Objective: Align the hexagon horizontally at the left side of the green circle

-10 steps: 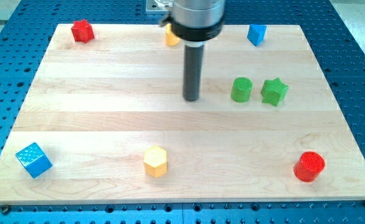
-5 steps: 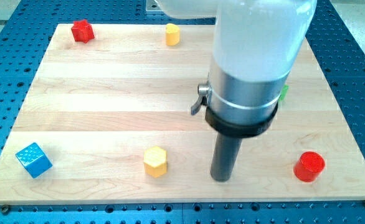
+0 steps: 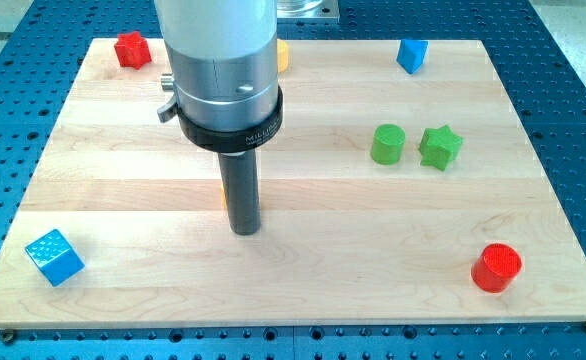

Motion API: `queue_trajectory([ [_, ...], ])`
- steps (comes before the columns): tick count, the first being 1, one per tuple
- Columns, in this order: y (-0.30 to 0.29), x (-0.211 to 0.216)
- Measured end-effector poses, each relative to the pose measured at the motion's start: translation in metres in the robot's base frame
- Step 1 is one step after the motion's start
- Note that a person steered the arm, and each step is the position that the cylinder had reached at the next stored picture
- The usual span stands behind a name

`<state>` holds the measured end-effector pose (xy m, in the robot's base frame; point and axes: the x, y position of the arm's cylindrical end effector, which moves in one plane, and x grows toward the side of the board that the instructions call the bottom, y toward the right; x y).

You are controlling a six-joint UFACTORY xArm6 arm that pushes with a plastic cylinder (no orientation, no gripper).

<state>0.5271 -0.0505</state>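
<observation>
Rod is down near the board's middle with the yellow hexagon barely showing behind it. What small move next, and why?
Probably keep pushing toward the view's top. My tip sits just below the hexagon, which shows only as a yellow sliver at the rod's left edge. The green circle lies well right and somewhat higher.

The arm (image 3: 218, 45) shows as a broad, pale silver-white cylinder with a smooth, softly glossy skin. Below it sits a black ring collar (image 3: 229, 125) carrying small, faint lettering too small to read. A little grey metal tab or screw head (image 3: 164, 108) sticks out at the collar's left edge. From the collar hangs a narrower straight rod (image 3: 241, 195), dark grey and matte, ending bluntly at my tip (image 3: 245, 231).
</observation>
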Motion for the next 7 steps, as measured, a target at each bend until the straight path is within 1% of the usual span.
queue_trajectory([
  [1, -0.032, 0.017],
  [2, -0.013, -0.037],
  [3, 0.014, -0.046],
  [4, -0.026, -0.043],
  [5, 0.002, -0.063],
  [6, 0.055, -0.075],
  [7, 0.038, -0.074],
])
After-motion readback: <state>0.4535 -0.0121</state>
